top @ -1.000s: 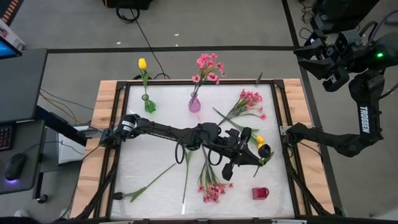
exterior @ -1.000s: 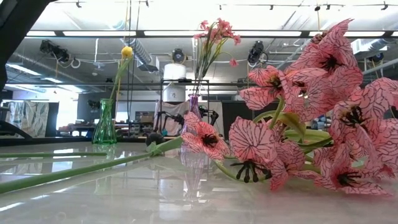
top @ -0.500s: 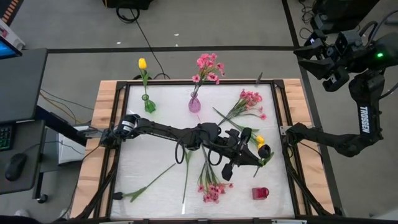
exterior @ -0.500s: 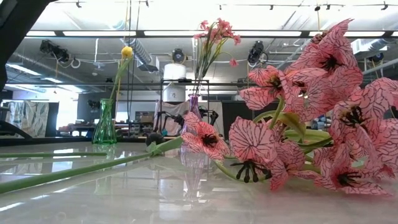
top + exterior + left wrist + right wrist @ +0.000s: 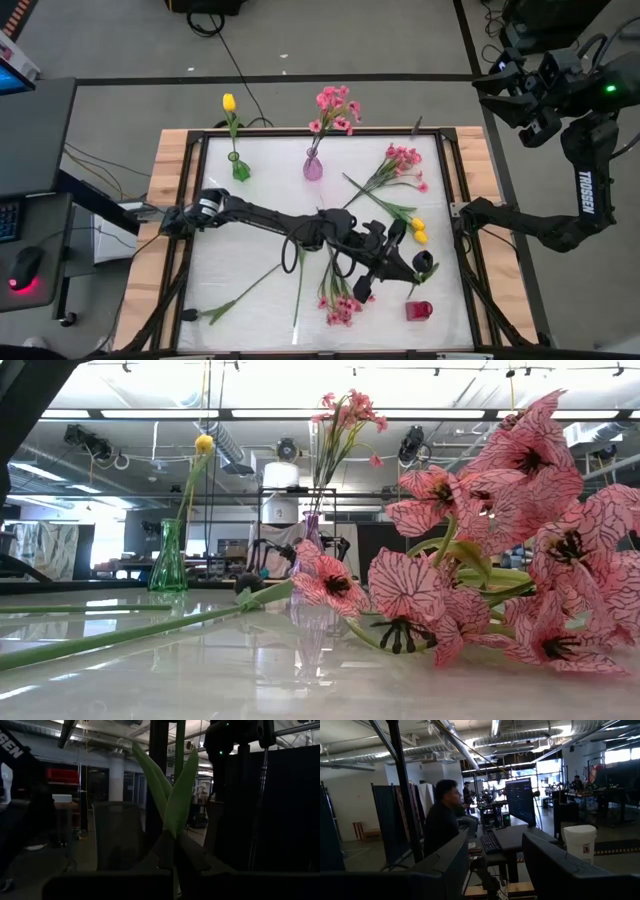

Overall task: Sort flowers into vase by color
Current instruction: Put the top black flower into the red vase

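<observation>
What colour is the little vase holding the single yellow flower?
Green glass: the vase shows best in the low view, with the yellow flower standing in it.

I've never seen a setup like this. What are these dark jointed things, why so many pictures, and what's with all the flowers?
They are two robot arms at a table. One camera looks straight down, one sits at table height, and one rides on each wrist. The left hand is stretched across the table, shut on a black tulip just above a red vase; its wrist camera shows the leaves between its fingers. The right hand is parked off the table's right side, open and empty. A yellow tulip stands in a green vase, a pink spray in a purple one. More flowers lie loose.
</observation>
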You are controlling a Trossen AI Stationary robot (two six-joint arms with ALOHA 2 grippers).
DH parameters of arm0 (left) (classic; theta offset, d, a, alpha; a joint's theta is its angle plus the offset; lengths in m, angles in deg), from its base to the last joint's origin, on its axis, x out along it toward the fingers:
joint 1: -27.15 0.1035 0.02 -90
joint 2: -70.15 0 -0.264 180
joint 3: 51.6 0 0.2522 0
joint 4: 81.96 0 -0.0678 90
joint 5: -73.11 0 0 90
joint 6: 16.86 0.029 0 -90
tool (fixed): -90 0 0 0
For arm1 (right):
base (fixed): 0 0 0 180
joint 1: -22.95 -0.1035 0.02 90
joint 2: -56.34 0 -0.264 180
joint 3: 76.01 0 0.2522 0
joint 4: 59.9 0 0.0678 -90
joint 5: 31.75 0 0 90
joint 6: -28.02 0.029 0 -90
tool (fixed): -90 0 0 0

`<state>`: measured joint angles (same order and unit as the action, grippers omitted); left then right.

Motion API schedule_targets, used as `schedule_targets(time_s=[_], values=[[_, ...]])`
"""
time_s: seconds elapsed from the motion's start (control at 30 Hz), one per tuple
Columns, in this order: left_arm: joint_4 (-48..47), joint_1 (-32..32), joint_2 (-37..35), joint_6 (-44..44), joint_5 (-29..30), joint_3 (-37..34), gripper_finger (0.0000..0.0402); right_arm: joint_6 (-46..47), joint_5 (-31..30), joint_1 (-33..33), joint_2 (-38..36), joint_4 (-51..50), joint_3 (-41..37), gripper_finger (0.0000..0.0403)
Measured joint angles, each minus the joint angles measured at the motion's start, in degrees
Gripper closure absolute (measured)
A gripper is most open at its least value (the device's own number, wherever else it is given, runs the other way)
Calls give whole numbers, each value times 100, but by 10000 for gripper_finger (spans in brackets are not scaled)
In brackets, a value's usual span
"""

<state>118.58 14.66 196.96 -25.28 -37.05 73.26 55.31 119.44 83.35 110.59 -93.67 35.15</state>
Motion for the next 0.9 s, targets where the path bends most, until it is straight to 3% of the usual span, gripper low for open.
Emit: schedule_targets(time_s=[0.43, 0.9], values=[[661, 15, 69, -230, 153, -1, 395, -1, 0, 0, 1, 7, 0, 207], [661, -139, 337, -350, 863, 1, 395, 0, 0, -1, 1, 24, 0, 207]])
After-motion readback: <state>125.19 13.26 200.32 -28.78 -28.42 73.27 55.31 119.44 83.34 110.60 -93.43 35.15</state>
